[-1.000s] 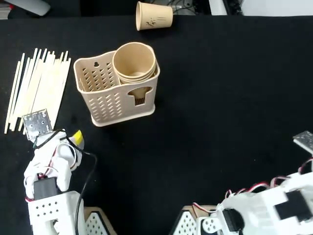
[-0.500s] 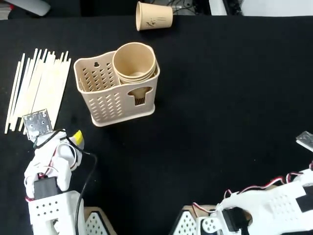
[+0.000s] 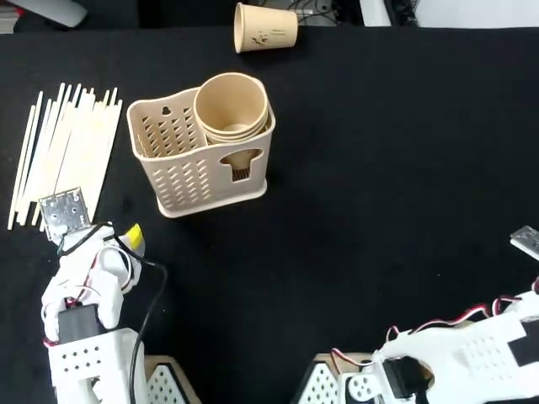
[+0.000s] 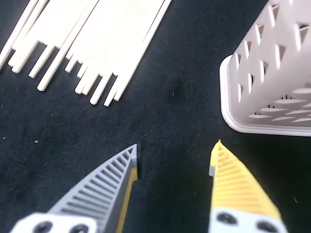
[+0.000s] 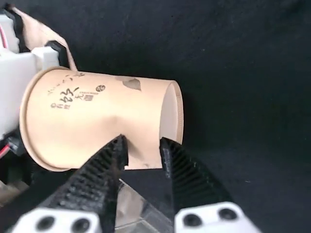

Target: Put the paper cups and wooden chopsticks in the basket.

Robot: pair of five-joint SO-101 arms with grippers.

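Observation:
A beige slotted basket (image 3: 181, 181) stands left of centre with stacked paper cups (image 3: 231, 105) inside it. Another paper cup (image 3: 264, 28) lies on its side at the table's far edge. Wooden chopsticks (image 3: 63, 151) lie spread out at the left; their near ends (image 4: 92, 58) lie just ahead of my left gripper (image 4: 176, 150). That gripper (image 3: 108, 234) hangs open between the chopsticks and the basket's corner (image 4: 272, 77), holding nothing. My right gripper (image 5: 142, 144) is shut on the wall of a third paper cup (image 5: 87, 121), near its base; the cup is held sideways and dented.
Black cloth (image 3: 387, 143) covers the table, bare across its right half. The right arm's white body (image 3: 472, 362) sits at the near right corner, beside its base parts (image 5: 19, 77). The left arm's base (image 3: 84, 353) stands at the near left.
The right arm has moved only slightly, staying partly outside the high view. The left arm, basket, cups and chopsticks have kept still.

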